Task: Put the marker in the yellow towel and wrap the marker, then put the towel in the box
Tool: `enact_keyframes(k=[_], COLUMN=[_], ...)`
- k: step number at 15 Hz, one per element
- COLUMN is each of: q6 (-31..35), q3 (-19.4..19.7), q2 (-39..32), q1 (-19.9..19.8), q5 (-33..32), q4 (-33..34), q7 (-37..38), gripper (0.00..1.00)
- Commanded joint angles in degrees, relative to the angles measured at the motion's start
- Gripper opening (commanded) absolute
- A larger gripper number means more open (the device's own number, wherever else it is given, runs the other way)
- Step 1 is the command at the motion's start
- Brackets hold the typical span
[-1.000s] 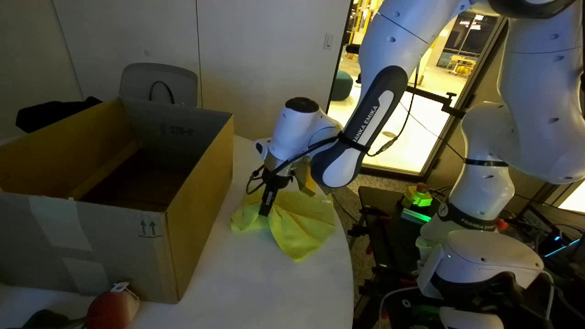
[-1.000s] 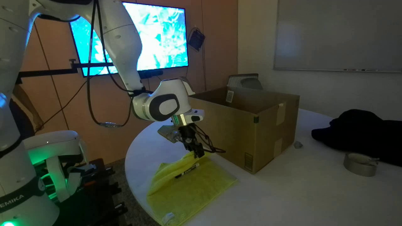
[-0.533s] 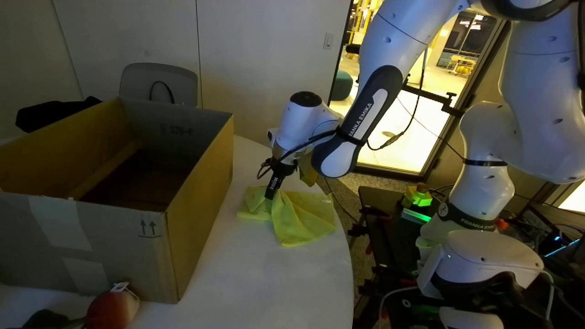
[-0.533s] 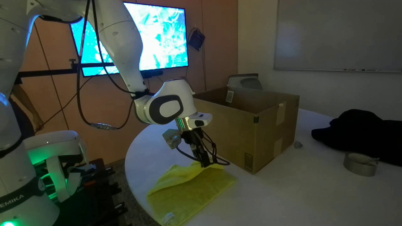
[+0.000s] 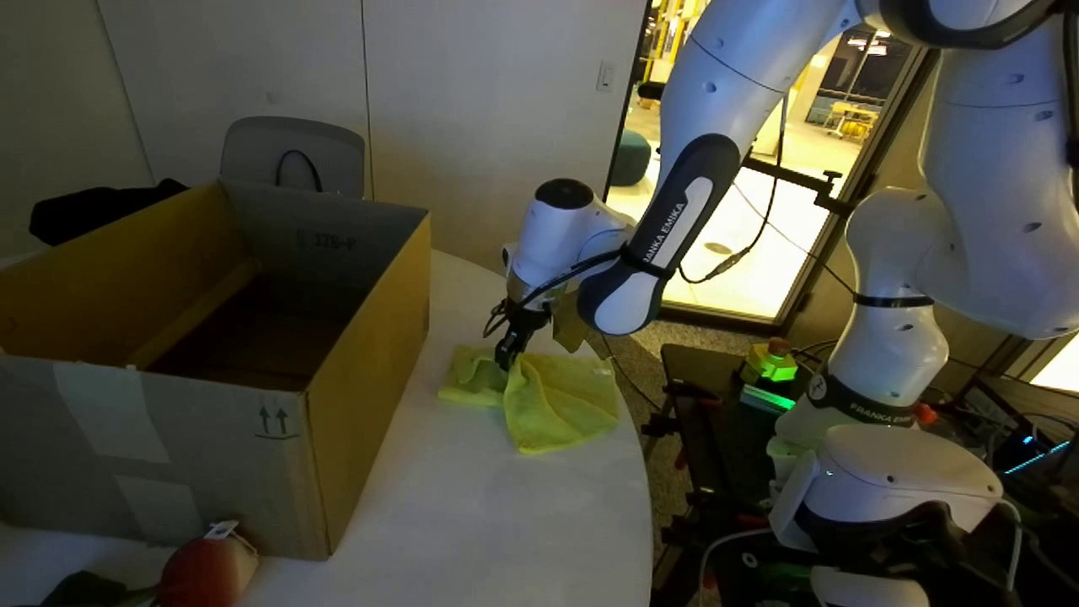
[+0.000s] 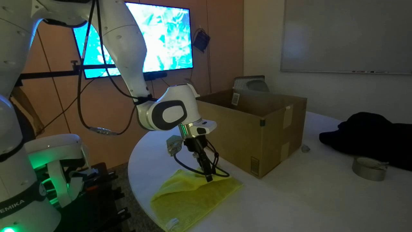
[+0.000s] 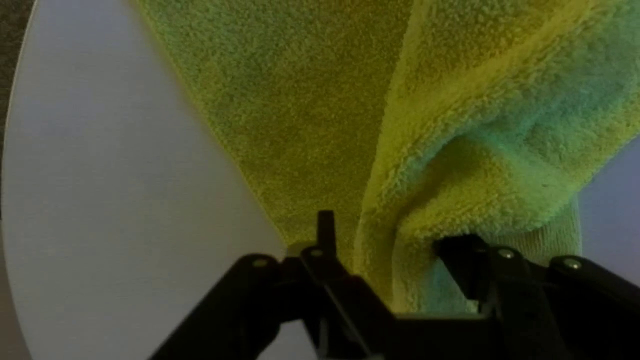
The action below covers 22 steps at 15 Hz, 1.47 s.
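The yellow towel lies on the white table with one side folded over in a loose flap. It also shows in an exterior view and in the wrist view. The marker is out of sight in all current views. My gripper is open in the wrist view, with the towel's folded edge between its spread fingers. The right fingertip touches or sits close against the fold. The gripper is low at the towel in both exterior views. The open cardboard box stands beside the towel.
The box wall rises close to the gripper. A red round object lies near the box. A tape roll, a small grey lump and black cloth lie beyond the box. The table's curved edge is near the towel.
One second ago the gripper held up the towel's edge and the marker showed on the towel. The flap has come down over that spot, and the gripper has moved sideways and opened.
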<state>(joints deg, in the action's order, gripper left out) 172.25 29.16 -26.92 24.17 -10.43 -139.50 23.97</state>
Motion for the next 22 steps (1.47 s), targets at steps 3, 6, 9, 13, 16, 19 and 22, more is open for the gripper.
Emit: enact_keyframes(k=[3, 6, 9, 13, 16, 19, 22], q6=[1.1, 2.3, 3.6, 3.2, 2.3, 2.4, 2.3], q3=[5.7, 7.6, 7.6, 5.4, 4.3, 0.5, -3.5], q2=[2.3, 5.5, 9.5, 13.7, 14.7, 14.2, 11.3], q1=[5.5, 6.0, 4.4, 0.5, -1.3, -5.6, -9.2], q5=[-0.7, -1.3, -1.7, -2.2, -1.9, -2.5, -2.2], q4=[-3.5, -6.7, -10.5, -14.7, -17.1, -18.5, -17.5], q7=[2.3, 0.1, -2.7, -7.9, -11.6, -14.2, -16.1], gripper=[0.99, 1.0, 1.0, 1.0, 1.0, 1.0, 1.0])
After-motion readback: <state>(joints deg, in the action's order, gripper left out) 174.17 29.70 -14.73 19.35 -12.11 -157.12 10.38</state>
